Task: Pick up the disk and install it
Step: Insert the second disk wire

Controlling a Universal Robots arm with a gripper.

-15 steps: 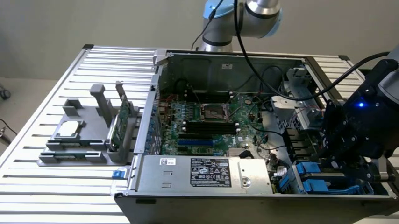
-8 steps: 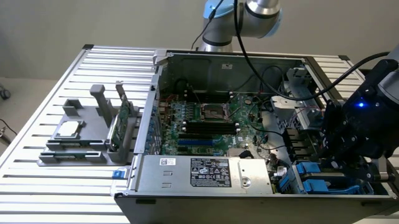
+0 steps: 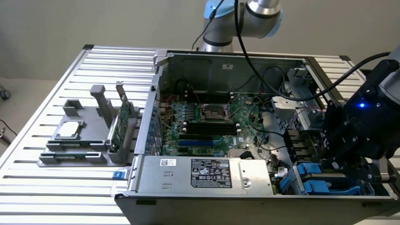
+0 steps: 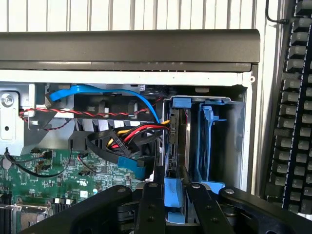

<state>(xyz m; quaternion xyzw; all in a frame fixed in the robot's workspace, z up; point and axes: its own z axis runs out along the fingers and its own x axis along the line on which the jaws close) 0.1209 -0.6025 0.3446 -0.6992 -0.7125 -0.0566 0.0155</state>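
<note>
The gripper (image 4: 174,195) is clenched on the disk (image 4: 174,146), which stands on edge in the drive bay (image 4: 234,141) at a corner of the open computer case (image 3: 206,61): dark metal body, bright blue plastic carrier.

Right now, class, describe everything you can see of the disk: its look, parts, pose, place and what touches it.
The disk stands on edge in a drive bay at the open computer case's corner. Its dark body sits in a bright blue plastic carrier, whose blue end tab lies between the fingers of the gripper, which close on it. An empty blue carrier stands beside it. Coloured cables run close by.
</note>
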